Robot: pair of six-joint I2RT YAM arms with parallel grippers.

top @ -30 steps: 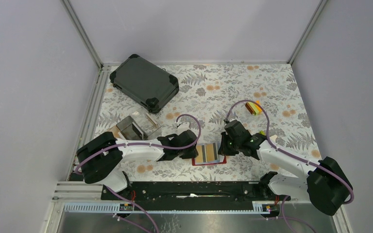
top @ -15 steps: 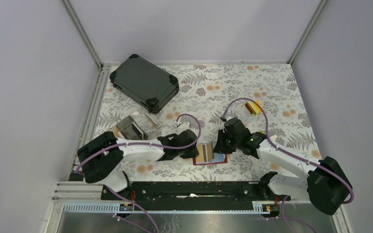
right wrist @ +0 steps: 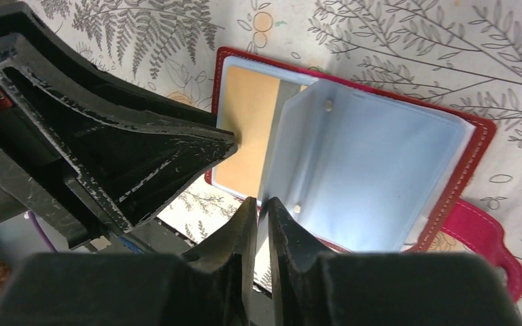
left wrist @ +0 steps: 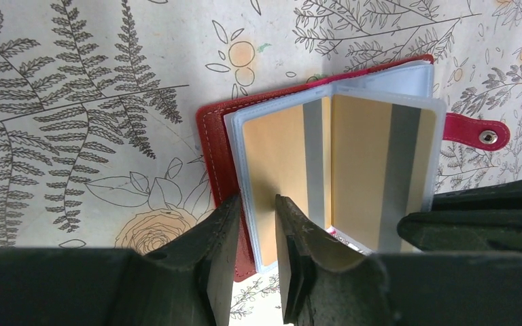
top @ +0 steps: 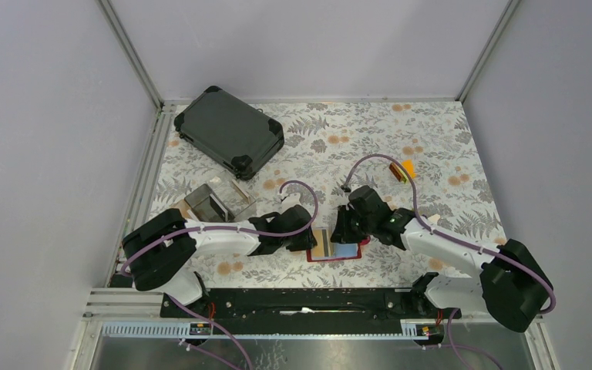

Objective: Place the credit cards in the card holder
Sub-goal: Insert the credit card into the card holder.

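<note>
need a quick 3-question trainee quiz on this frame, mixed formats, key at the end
1. True or false: the card holder lies folded shut.
2. The cards showing inside it are: A) green B) tan with a grey stripe C) plain white.
3. Name the large item in the far left corner in the top view.
Key: 1 false; 2 B; 3 the dark case.
</note>
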